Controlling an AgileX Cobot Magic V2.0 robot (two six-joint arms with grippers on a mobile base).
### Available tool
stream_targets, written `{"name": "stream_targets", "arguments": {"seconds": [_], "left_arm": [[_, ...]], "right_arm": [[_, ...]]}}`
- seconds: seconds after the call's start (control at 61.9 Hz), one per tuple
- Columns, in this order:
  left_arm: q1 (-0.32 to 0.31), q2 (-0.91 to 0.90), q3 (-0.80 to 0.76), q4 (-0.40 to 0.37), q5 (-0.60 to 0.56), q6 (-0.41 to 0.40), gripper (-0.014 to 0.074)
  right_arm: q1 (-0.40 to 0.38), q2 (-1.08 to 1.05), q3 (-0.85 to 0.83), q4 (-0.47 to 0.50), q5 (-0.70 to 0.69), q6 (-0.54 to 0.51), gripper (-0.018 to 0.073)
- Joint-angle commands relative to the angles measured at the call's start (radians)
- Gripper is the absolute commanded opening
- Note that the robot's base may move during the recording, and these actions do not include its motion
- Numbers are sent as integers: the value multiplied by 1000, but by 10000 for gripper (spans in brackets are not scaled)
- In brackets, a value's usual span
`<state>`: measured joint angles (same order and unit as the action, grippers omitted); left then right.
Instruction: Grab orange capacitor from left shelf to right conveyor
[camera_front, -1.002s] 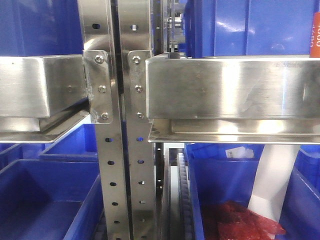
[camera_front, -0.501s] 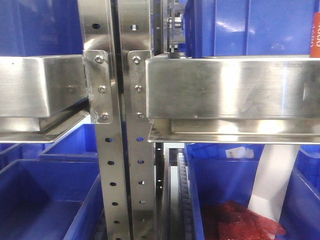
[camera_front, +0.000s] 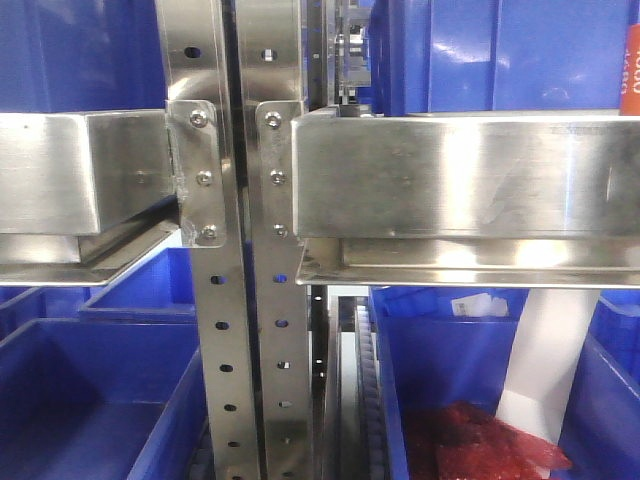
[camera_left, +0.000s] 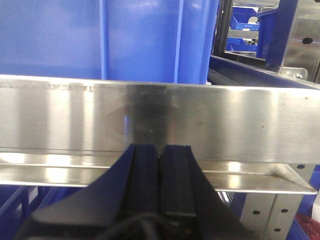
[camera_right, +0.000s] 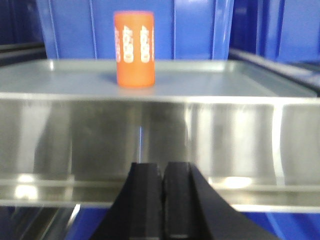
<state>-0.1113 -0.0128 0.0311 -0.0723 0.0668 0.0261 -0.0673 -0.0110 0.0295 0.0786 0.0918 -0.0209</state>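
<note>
Capacitor (camera_right: 134, 49): orange, upright on the shelf (camera_right: 150, 130) ledge, upper centre of the right wrist view, blue bin (camera_right: 200, 30) behind; untouched. Front view: orange sliver at the upper right edge, in the same place as a second ago. Nothing has visibly changed, so the reach looks paused or barely begun. Right end effector (camera_right: 163, 172): low centre, below the ledge, fingers pressed together, empty; likely must rise and open. Left end effector (camera_left: 160, 152): likewise closed, empty.
</note>
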Motion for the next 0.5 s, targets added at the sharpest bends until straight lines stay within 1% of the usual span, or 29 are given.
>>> {"name": "stream_targets", "arguments": {"seconds": [0.0,0.048,0.145,0.356,0.404,0.436,0.485], "left_arm": [[-2,-11,-5,-2,-91,-2,-127],[-2,-11,-5,-2,-91,-2,-127],[-2,-11,-5,-2,-91,-2,-127],[-2,-11,-5,-2,-91,-2,-127],[-2,-11,-5,-2,-91,-2,-127],[-2,-11,-5,-2,-91,-2,-127],[-2,-11,-5,-2,-91,-2,-127]], "right_arm": [[-5,-13,-12,-1,-172,-7,60],[-5,-13,-31,-1,-192,-7,60],[-5,-12,-97,-1,-174,-7,60],[-5,73,-313,-2,-48,-7,63],[-5,110,-356,-2,-27,-7,86],[-5,144,-389,-2,-14,-7,119],[-5,192,-429,-2,-1,-7,195]]}}
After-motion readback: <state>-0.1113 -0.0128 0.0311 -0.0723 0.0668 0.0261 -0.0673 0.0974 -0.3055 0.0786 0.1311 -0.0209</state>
